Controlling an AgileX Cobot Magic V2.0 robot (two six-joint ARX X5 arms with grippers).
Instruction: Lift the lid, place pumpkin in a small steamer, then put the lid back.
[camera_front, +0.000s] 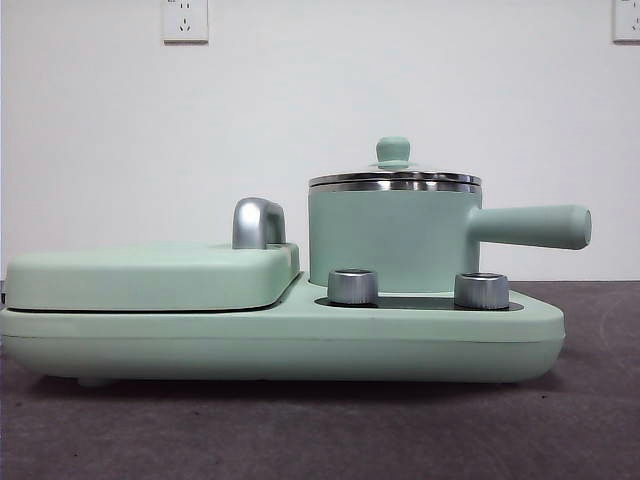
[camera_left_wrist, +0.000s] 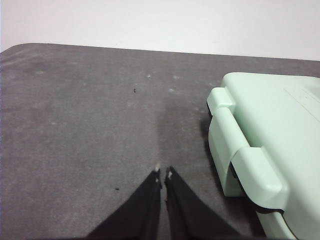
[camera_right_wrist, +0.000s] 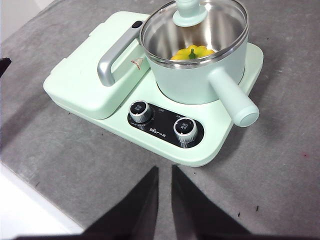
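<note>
Pumpkin (camera_right_wrist: 193, 53) sits inside the small steamer (camera_right_wrist: 197, 80), yellow-orange with its green stem up, seen through the glass. Lid (camera_right_wrist: 194, 27) is seated on the steel rim, mint knob on top. By my reading all three steps look done: lid back on, pumpkin in the pot, nothing left but to hold off.

Nearest to me in the right wrist view: my right gripper (camera_right_wrist: 164, 172), jaws nearly together with only a thin slit between them, gripping nothing. It hangs above bare grey table (camera_right_wrist: 280, 165), on the near side of the cooker base (camera_right_wrist: 220, 145). Beyond the jaw tips come the two chrome dials (camera_right_wrist: 140, 110) on the black panel, then the steamer's wall with its long side handle (camera_right_wrist: 232, 100) angling toward my side, then the lid and pumpkin farther on. So the pumpkin is well apart from my right gripper, with the panel and the pot wall between.

My left gripper (camera_left_wrist: 163, 173) is pinched closed and empty, over bare table just beside an outer corner of the griddle cover (camera_left_wrist: 270, 130). Steamer and pumpkin are out of its sight.

Front view: lid level on the steamer, griddle cover flat beside it with its chrome handle (camera_front: 258, 222), no arm in frame.
</note>
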